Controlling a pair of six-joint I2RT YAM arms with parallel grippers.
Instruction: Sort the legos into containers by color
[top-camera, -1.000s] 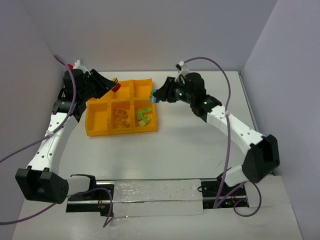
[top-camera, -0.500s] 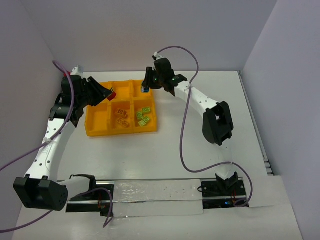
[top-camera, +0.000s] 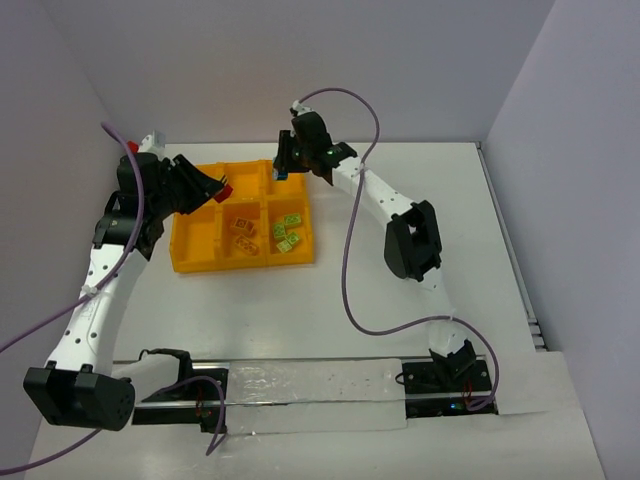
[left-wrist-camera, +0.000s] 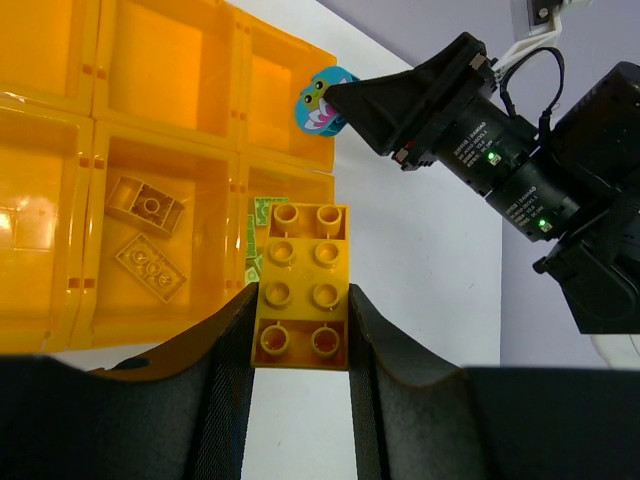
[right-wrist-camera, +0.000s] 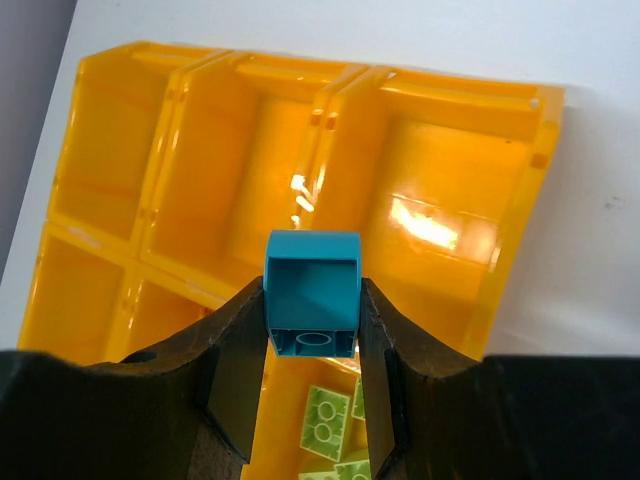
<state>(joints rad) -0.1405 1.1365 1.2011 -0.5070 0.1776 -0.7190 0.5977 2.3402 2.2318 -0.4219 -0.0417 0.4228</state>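
Observation:
The orange-yellow tray (top-camera: 243, 266) lies at the back left of the table. Two yellow legos (top-camera: 243, 232) lie in its front middle container and lime green ones (top-camera: 288, 236) in its front right one. My left gripper (top-camera: 217, 188) hangs over the tray's back left part, shut on a yellow studded brick (left-wrist-camera: 305, 270). A red piece shows at its tips from above. My right gripper (top-camera: 283, 171) hovers over the tray's back right container, shut on a light blue brick (right-wrist-camera: 312, 290). The left wrist view shows that blue brick (left-wrist-camera: 322, 103) too.
Grey walls close in the table at the back and on both sides. Purple cables (top-camera: 355, 250) loop from both arms. The right arm's elbow (top-camera: 412, 243) hangs over the table right of the tray. A metal rail (top-camera: 310, 385) runs along the near edge.
My right arm has swung left, carrying the blue brick from beside the tray's back right corner to over its back row. The left gripper drifted slightly left, still holding its brick.

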